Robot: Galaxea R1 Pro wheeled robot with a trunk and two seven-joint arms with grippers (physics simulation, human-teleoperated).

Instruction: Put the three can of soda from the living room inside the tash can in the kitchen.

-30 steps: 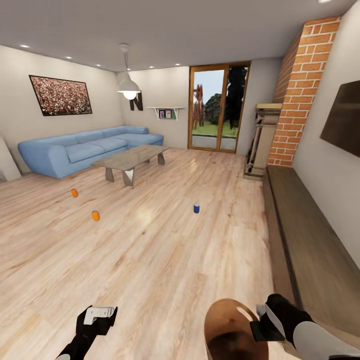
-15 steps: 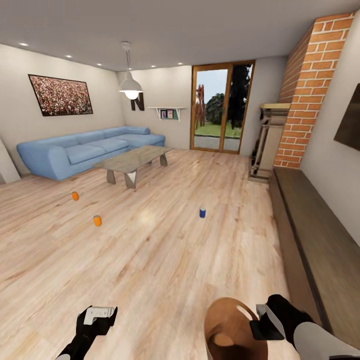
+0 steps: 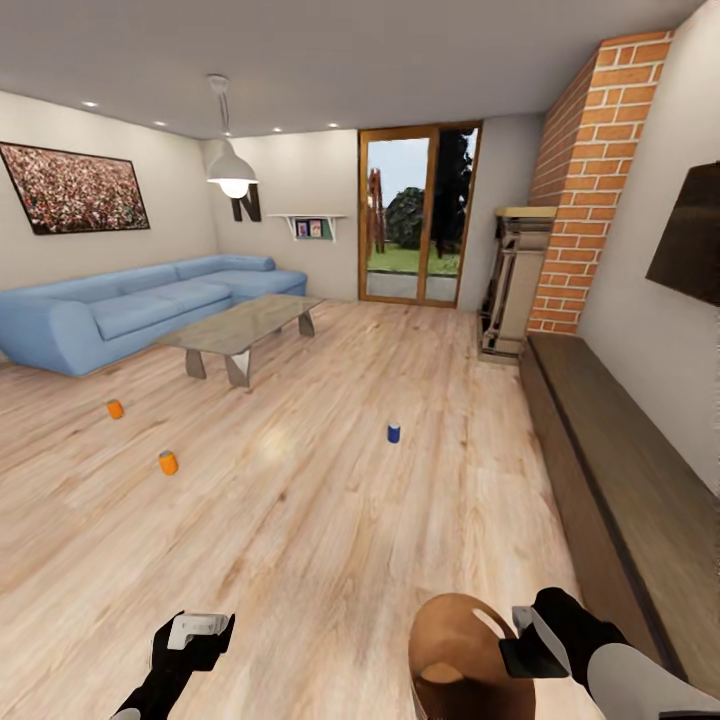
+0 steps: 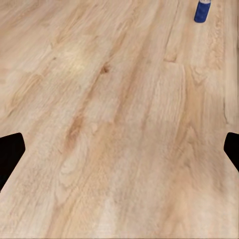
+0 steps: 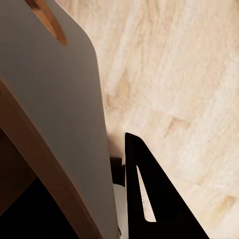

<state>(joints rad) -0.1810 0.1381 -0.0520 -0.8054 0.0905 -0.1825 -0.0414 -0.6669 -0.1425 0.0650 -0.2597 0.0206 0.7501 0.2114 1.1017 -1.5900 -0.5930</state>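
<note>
Two orange cans of soda stand on the living room floor, one (image 3: 115, 409) nearer the sofa and one (image 3: 168, 462) closer to me. A blue can (image 3: 393, 433) (image 4: 201, 11) stands alone mid-floor. My right gripper (image 3: 522, 640) is shut on the rim of the tash can (image 3: 452, 650), whose coppery inside faces up. In the right wrist view its grey wall (image 5: 55, 99) lies against a black finger (image 5: 144, 199). My left gripper (image 3: 200, 627) (image 4: 119, 152) hangs open and empty above bare floor, short of the blue can.
A blue corner sofa (image 3: 130, 315) and glass coffee table (image 3: 240, 325) stand at the left. A long dark wood bench (image 3: 610, 480) runs along the right wall to the brick fireplace (image 3: 575, 190). Glass doors (image 3: 415, 215) close the far end.
The whole picture has slid left and the cans sit lower: the camera has turned right and come a little closer. Both grippers and the bin keep their places in the picture.
</note>
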